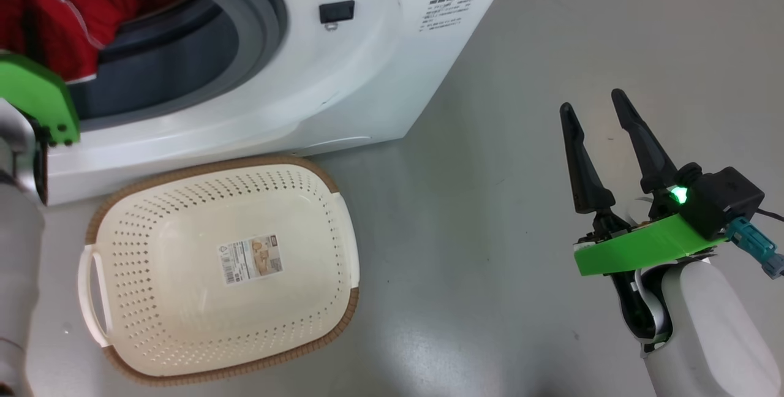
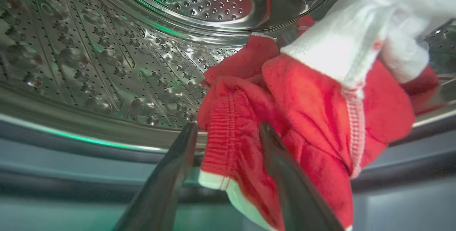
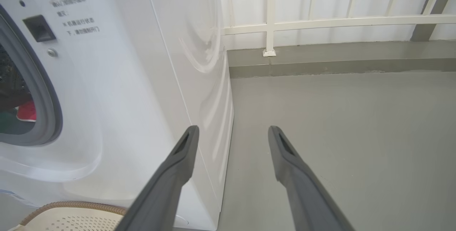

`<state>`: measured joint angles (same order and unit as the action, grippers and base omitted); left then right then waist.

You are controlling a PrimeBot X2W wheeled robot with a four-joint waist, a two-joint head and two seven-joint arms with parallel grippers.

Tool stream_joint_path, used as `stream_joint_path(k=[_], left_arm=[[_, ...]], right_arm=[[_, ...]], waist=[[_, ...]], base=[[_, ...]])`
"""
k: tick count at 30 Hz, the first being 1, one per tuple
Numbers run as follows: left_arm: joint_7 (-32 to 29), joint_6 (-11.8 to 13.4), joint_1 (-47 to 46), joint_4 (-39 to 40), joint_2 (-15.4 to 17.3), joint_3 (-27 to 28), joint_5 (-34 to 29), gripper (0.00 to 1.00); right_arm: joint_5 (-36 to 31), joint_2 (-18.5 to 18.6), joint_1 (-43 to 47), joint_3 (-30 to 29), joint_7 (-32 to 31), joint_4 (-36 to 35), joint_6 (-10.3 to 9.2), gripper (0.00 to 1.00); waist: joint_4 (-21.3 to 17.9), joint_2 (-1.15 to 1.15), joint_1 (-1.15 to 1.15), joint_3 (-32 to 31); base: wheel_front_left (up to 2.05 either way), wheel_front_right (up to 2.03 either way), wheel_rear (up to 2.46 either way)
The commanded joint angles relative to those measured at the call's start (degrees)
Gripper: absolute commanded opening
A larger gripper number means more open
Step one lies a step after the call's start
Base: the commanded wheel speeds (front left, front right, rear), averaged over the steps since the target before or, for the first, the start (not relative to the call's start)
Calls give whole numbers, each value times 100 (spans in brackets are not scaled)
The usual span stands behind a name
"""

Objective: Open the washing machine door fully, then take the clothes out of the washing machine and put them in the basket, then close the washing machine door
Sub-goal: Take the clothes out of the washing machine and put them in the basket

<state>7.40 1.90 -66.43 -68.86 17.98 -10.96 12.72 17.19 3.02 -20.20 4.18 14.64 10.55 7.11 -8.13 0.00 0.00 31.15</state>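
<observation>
The washing machine (image 1: 343,78) stands with its mouth uncovered; its door is out of view. Red clothes (image 2: 306,106) with a white piece (image 2: 349,42) on top lie heaped at the lip of the steel drum (image 2: 107,63), and they also peek out of the mouth in the head view (image 1: 79,11). My left gripper (image 2: 228,127) reaches into the mouth, open, with a fold of red cloth lying between its fingers. The cream basket (image 1: 153,231) sits on the floor in front of the machine, holding nothing. My right gripper (image 1: 593,103) hovers open over the floor, to the right of the machine.
Grey floor (image 1: 520,231) spreads to the right of the machine and basket. A white railing (image 3: 320,22) on a low kerb runs along the far side. The machine's white side panel (image 3: 199,63) is just left of my right gripper.
</observation>
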Motion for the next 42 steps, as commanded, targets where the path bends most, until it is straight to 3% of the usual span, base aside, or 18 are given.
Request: stream_joint_path(k=[1,23,36,42], left_arm=[[35,-82,199,27,365,117,87,0],[578,-101,1045,608,224,321,582,0],[737,-34,2012,1801,188,500,805,0],[753,82,2691,2750,172,620,881,0]], right_arm=[[51,-14,119,91,36,-101,37,100],[4,-14,357,83,36,43,37,100],[-89,-14,595,80,36,128,37,100],[-108,-14,736,108,36,178,37,100]], waist=[[12,0,0,-44],[72,0,0,-674],[232,0,0,-1270],[287,0,0,-1561]], base=[[0,0,0],[0,0,0],[0,0,0],[0,0,0]])
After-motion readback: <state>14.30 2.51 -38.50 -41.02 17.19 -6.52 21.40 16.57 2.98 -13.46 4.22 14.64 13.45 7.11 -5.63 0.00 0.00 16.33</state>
